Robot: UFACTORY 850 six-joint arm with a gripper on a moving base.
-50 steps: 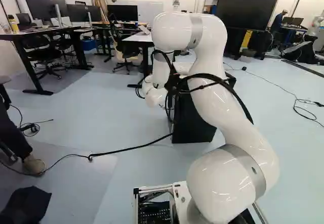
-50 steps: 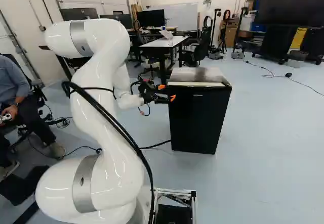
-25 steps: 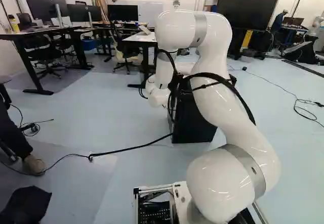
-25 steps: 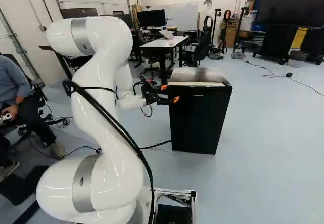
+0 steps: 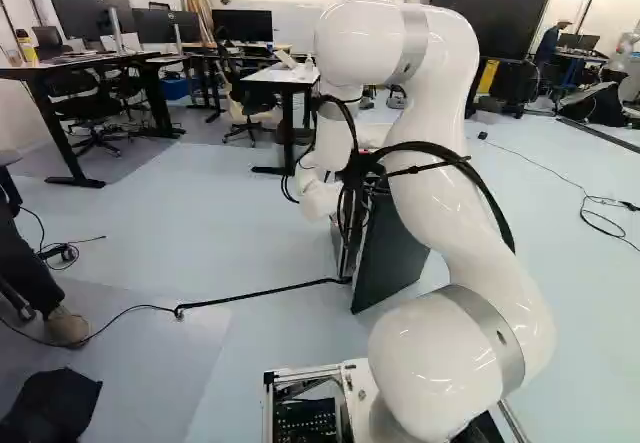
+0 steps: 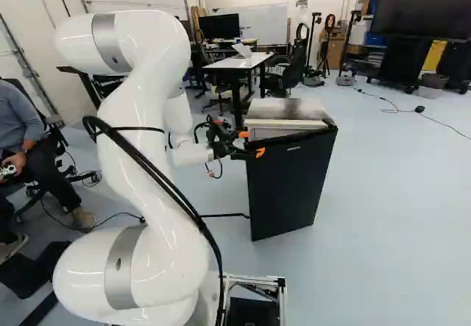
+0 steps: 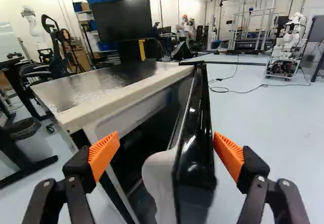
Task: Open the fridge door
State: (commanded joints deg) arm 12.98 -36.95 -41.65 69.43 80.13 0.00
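At the left, a gap between the fridge door (image 7: 195, 150) and the fridge body (image 7: 111, 85) gives a passage for one finger. The door itself stands between the parted fingers of the gripper (image 6: 250, 143), so it blocks the way across. On the far side, the body is an obstacle. To the near right, the floor (image 6: 390, 230) offers wide room.

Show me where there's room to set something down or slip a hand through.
The fridge top looks bare behind its pale front rim. A gap opens between fridge body and door; it's crowded where the gripper's open fingers straddle the door's edge.
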